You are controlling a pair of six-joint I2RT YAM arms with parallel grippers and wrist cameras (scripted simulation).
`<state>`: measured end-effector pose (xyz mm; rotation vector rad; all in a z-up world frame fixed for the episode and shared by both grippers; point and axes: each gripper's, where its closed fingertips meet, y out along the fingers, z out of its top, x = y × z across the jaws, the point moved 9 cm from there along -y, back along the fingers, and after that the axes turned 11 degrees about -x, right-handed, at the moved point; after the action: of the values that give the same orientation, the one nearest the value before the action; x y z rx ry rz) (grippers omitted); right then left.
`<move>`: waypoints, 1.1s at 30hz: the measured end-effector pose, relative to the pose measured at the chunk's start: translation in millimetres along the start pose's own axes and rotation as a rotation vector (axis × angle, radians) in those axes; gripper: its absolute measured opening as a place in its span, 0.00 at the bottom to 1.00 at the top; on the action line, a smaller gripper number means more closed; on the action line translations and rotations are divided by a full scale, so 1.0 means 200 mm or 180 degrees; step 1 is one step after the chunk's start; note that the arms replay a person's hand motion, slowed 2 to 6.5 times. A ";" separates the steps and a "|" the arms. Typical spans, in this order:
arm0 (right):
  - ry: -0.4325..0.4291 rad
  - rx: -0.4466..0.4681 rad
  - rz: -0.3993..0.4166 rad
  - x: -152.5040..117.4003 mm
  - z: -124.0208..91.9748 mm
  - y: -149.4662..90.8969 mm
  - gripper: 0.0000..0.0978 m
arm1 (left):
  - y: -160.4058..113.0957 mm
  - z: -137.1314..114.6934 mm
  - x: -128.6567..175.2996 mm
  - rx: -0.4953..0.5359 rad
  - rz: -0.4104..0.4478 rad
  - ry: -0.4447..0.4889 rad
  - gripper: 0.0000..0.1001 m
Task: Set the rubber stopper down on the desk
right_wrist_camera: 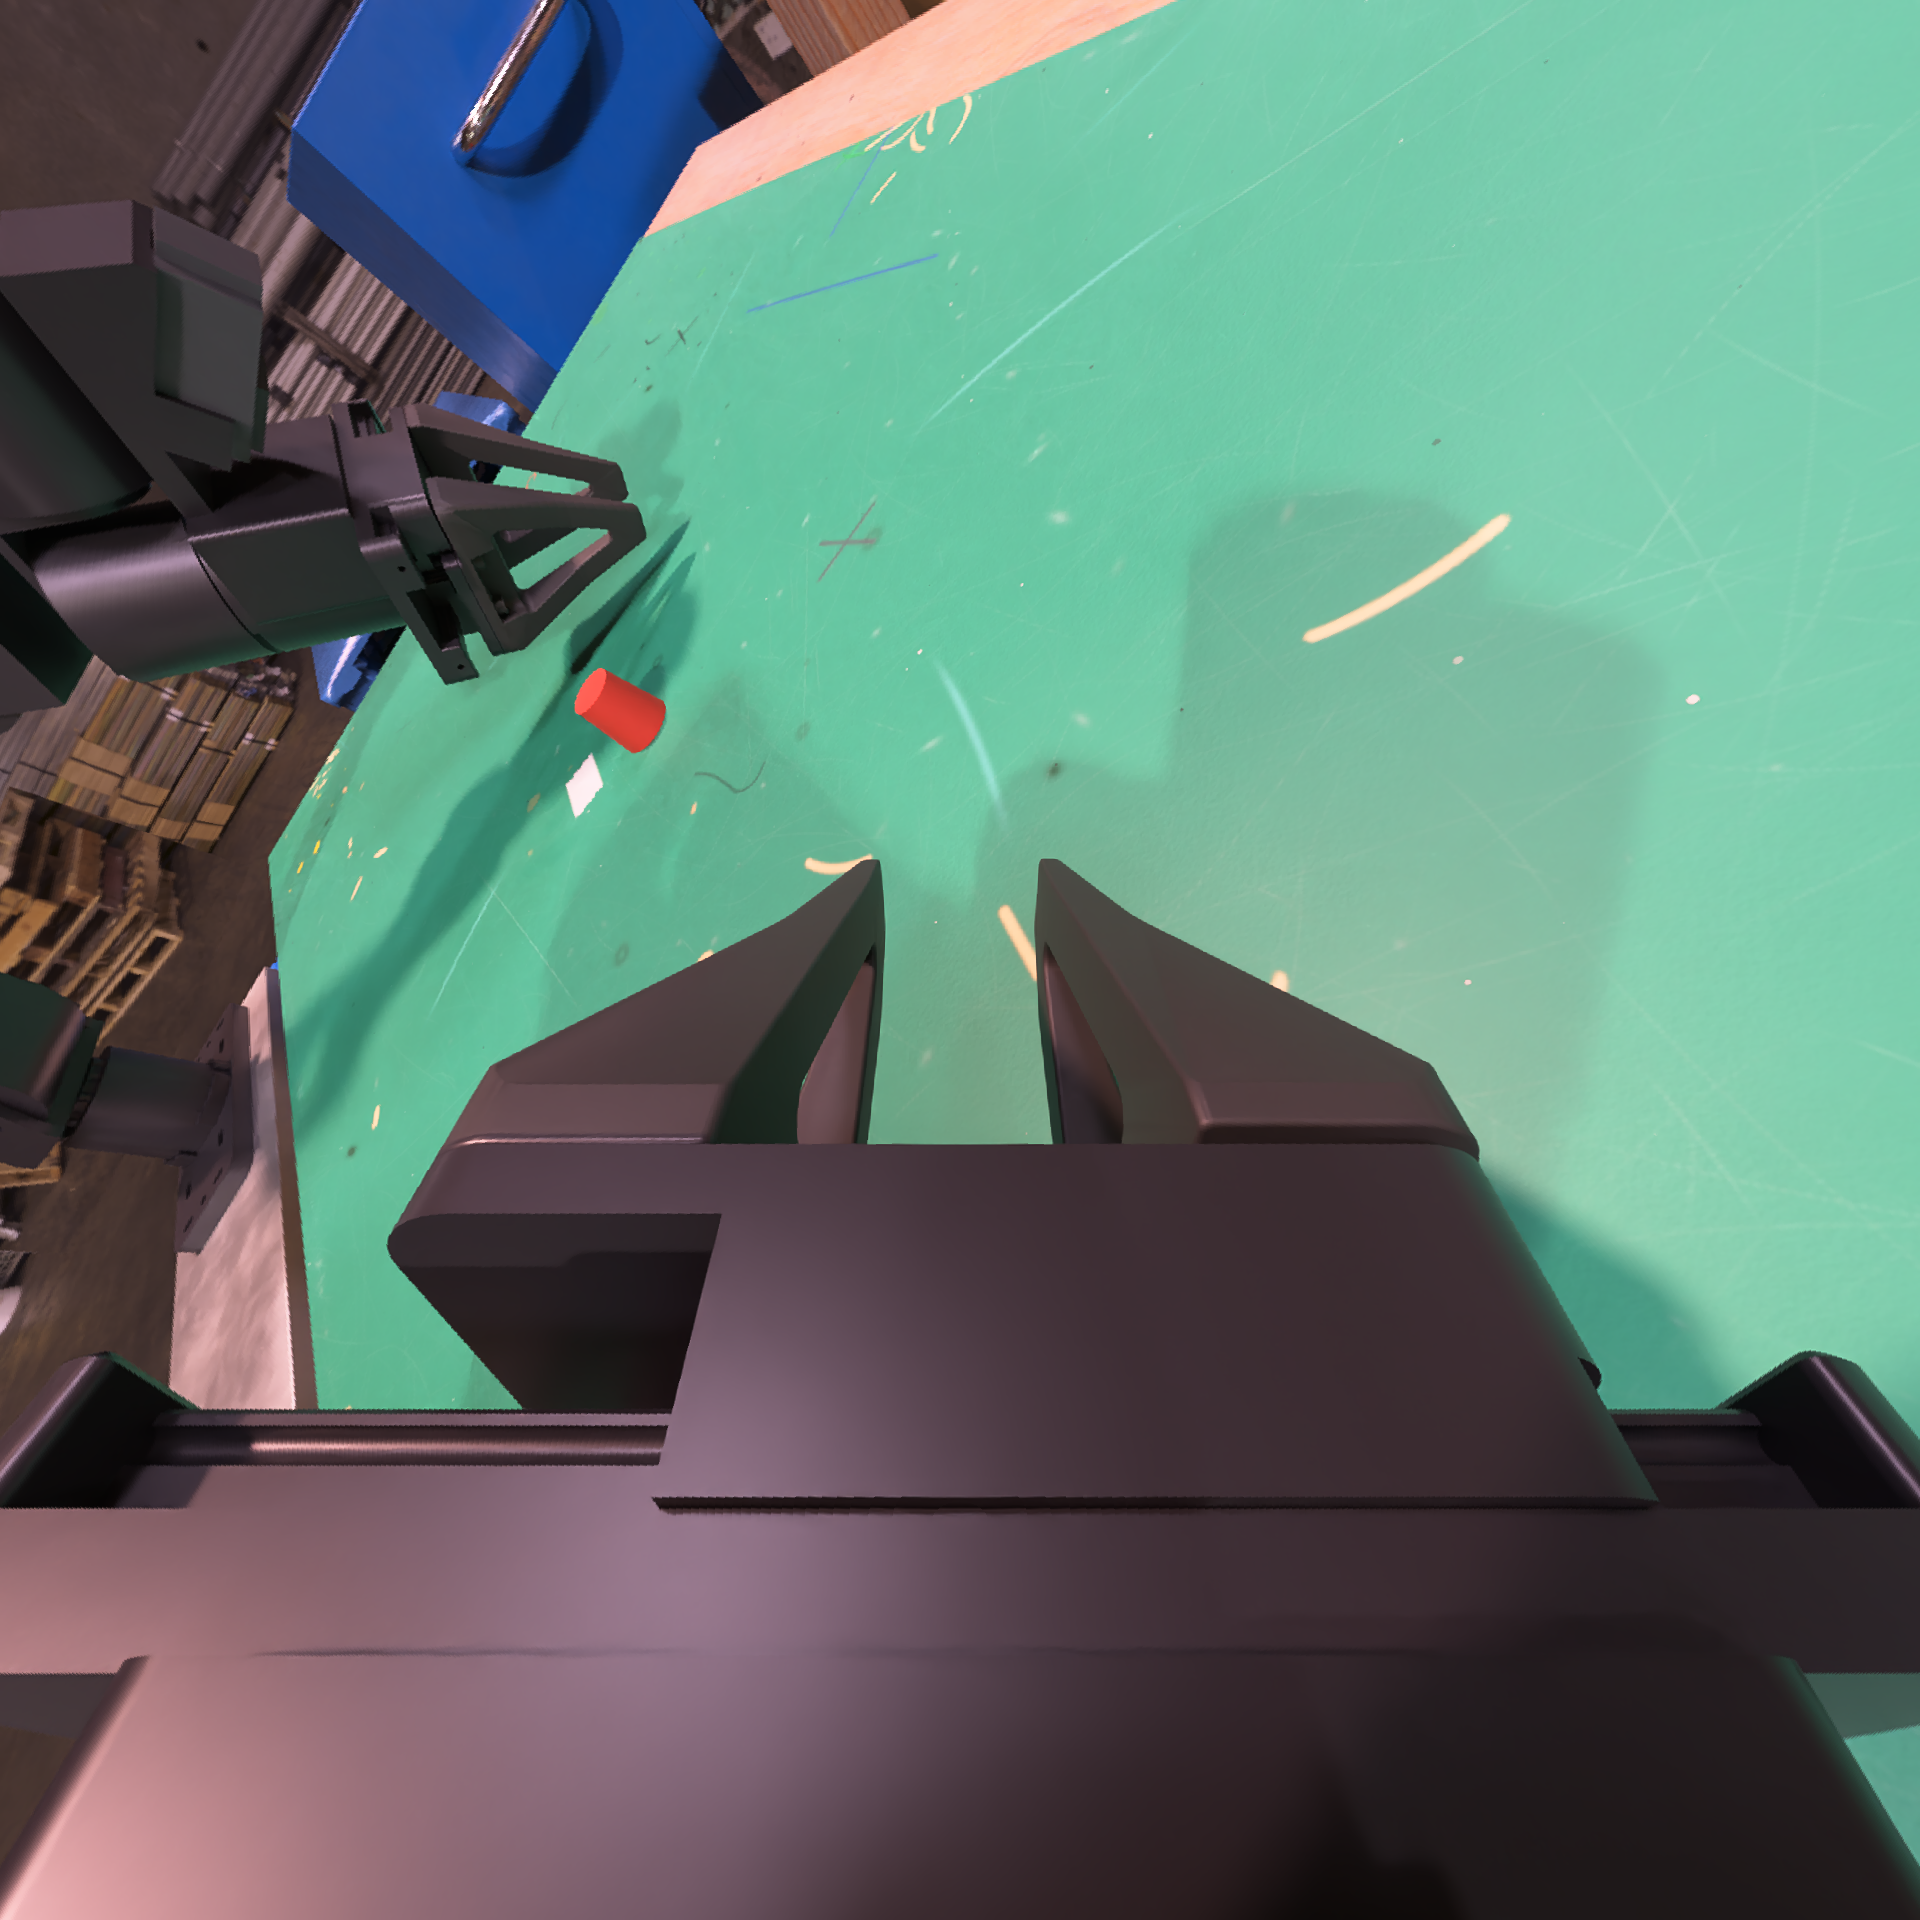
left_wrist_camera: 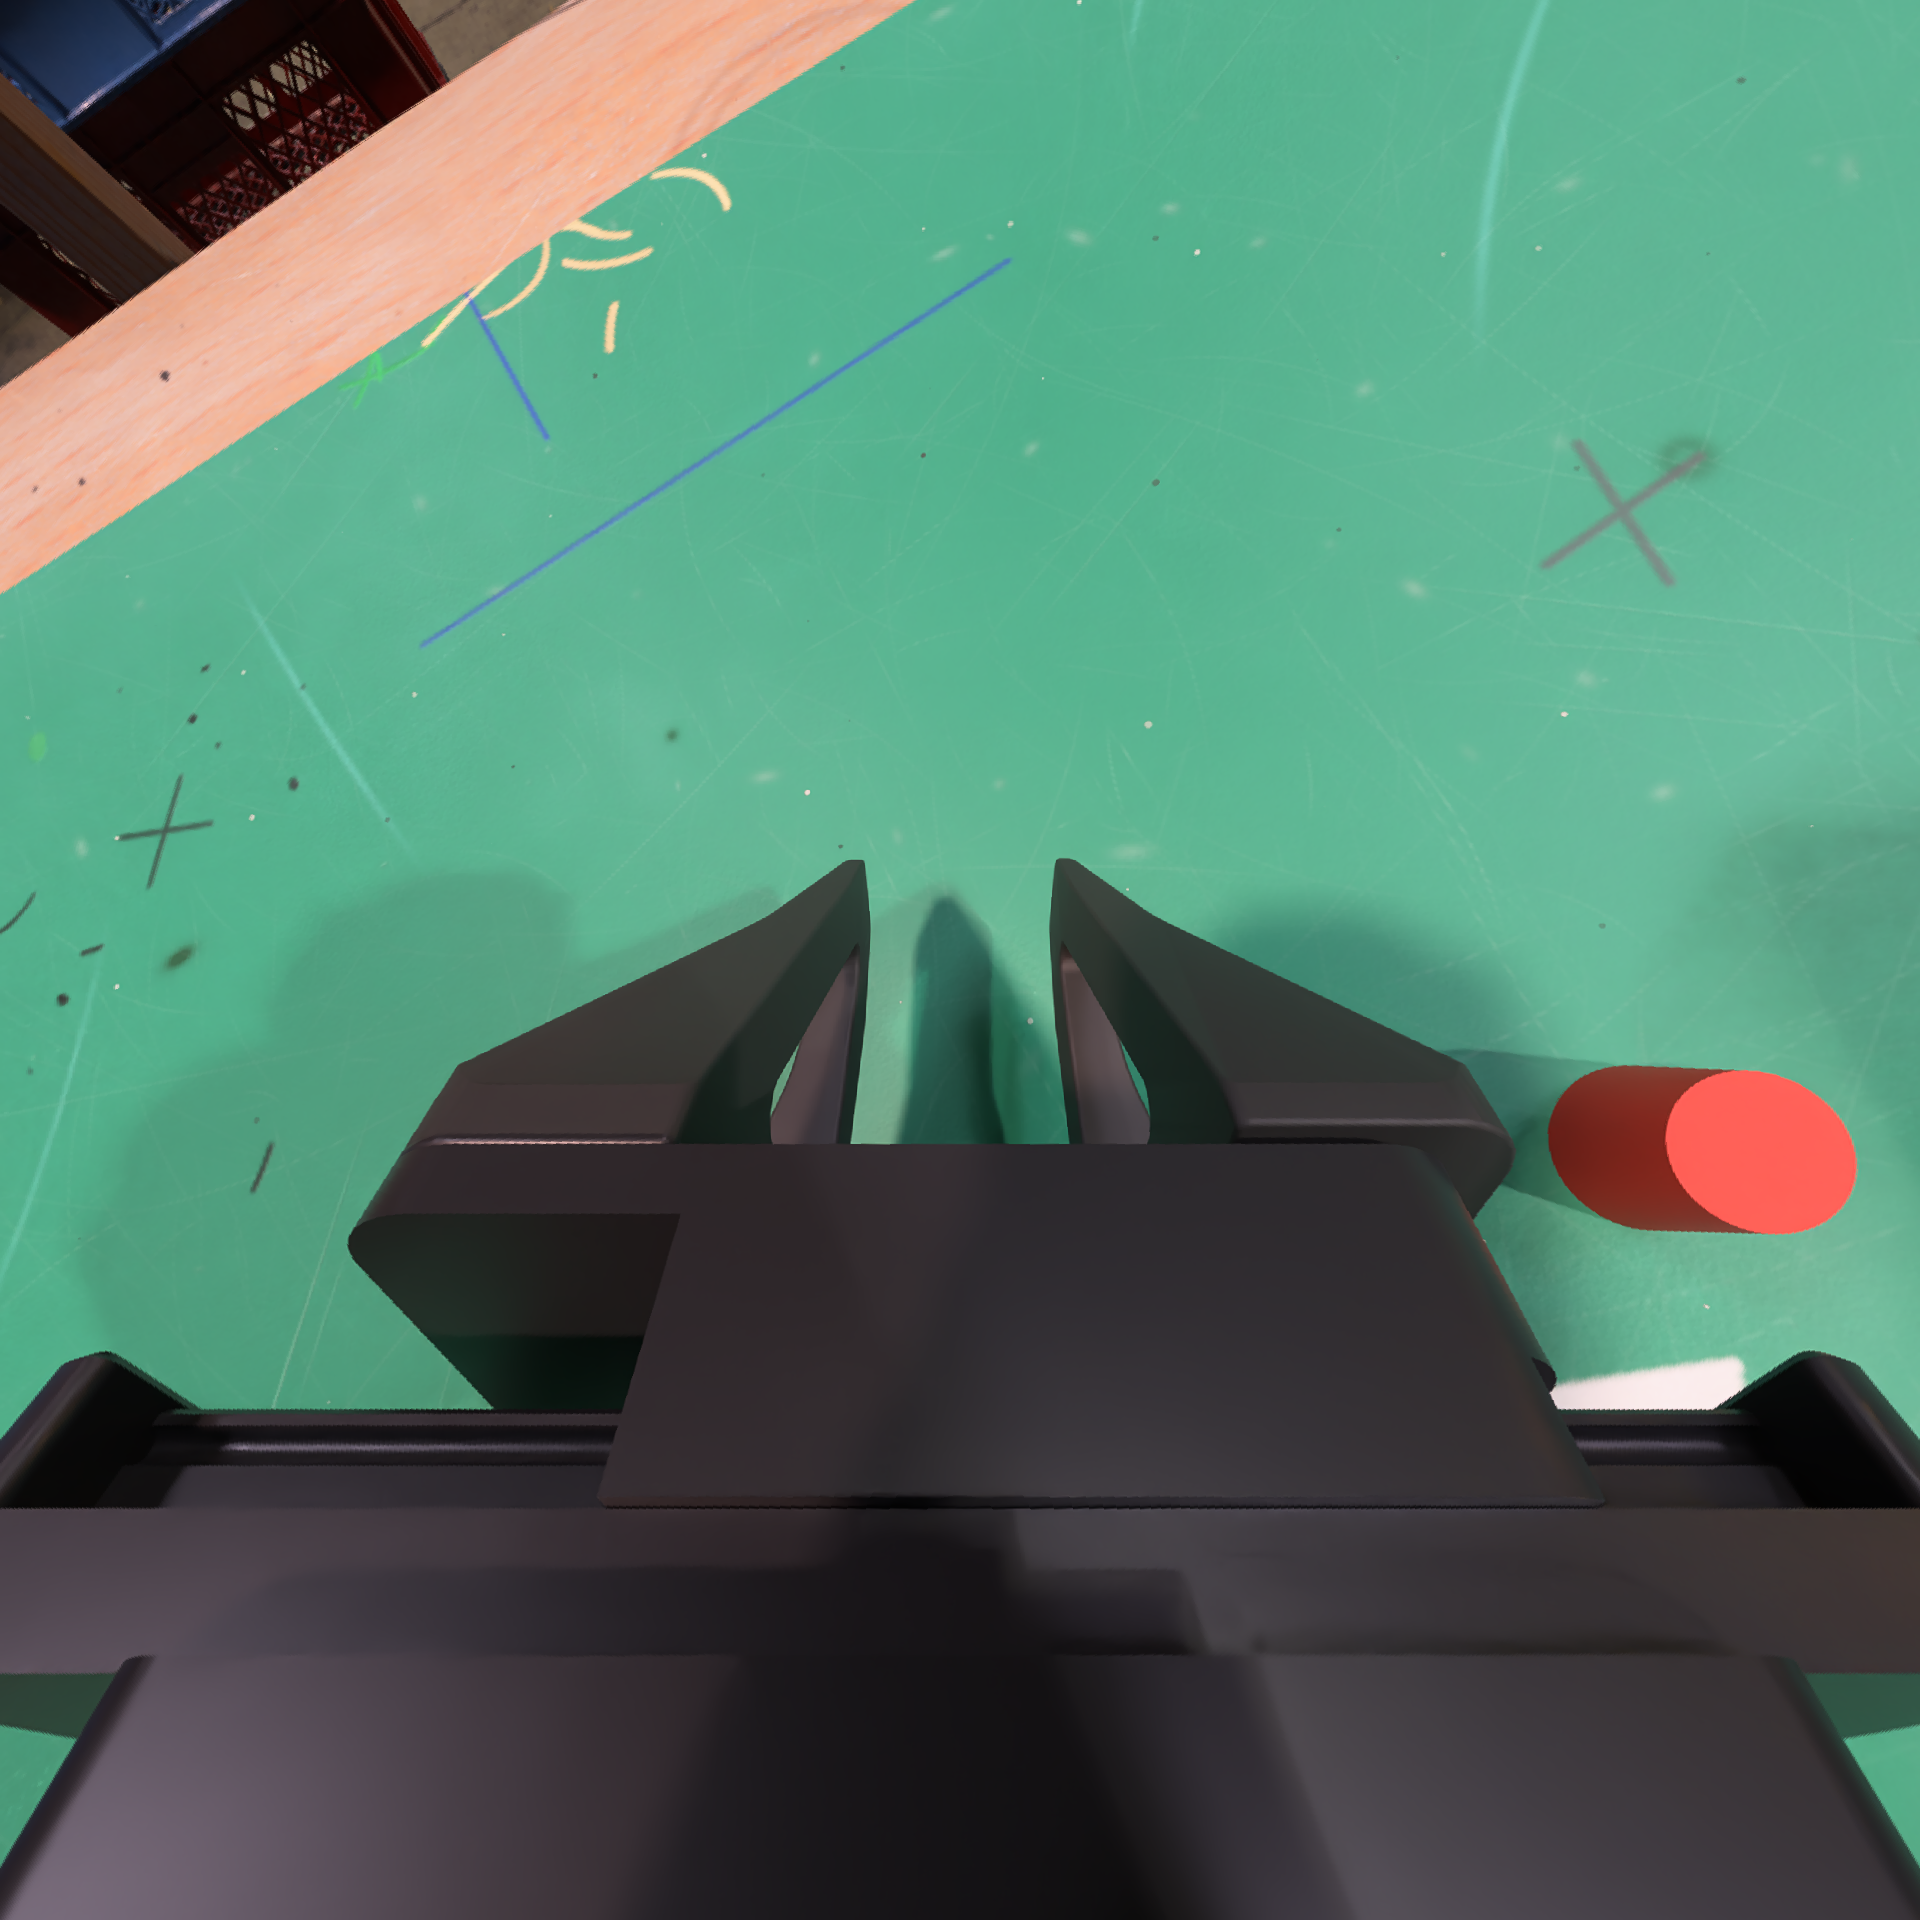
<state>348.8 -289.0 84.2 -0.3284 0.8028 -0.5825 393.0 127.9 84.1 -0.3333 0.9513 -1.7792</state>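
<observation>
Item: red rubber stopper, upright on green desk mat, just right of left gripper, untouched. Left gripper: fingers parted, nothing held. Right gripper: fingers parted, nothing held, well apart from stopper. White scrap near stopper

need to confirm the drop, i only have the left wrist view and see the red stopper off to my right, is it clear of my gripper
Observer: Yes. In the right wrist view the rubber stopper stands upright on the green mat, apart from the left gripper.
Operator: anything lying near it
Observer: A small white scrap lies on the mat just beside it.
Operator: where's the other arm
Observer: The right gripper is open, empty, over bare mat away from the stopper.
</observation>
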 end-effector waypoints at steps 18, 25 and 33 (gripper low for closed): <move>0.0020 -0.0002 0.0023 0.00 0.00 0.00 0.25 | 0.00 0.00 0.00 -0.0008 -0.0001 0.0003 0.29; 0.0057 -0.0009 0.0047 0.00 -0.01 0.01 0.25 | 0.00 0.00 0.00 -0.0009 -0.0001 0.0003 0.28; 0.0100 -0.0014 0.0085 0.00 -0.01 0.01 0.25 | 0.00 0.00 0.00 -0.0018 -0.0002 0.0005 0.28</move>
<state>348.0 -287.9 81.7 -0.3127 0.8376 -0.5621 393.4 127.7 83.8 -0.3359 0.9576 -1.7779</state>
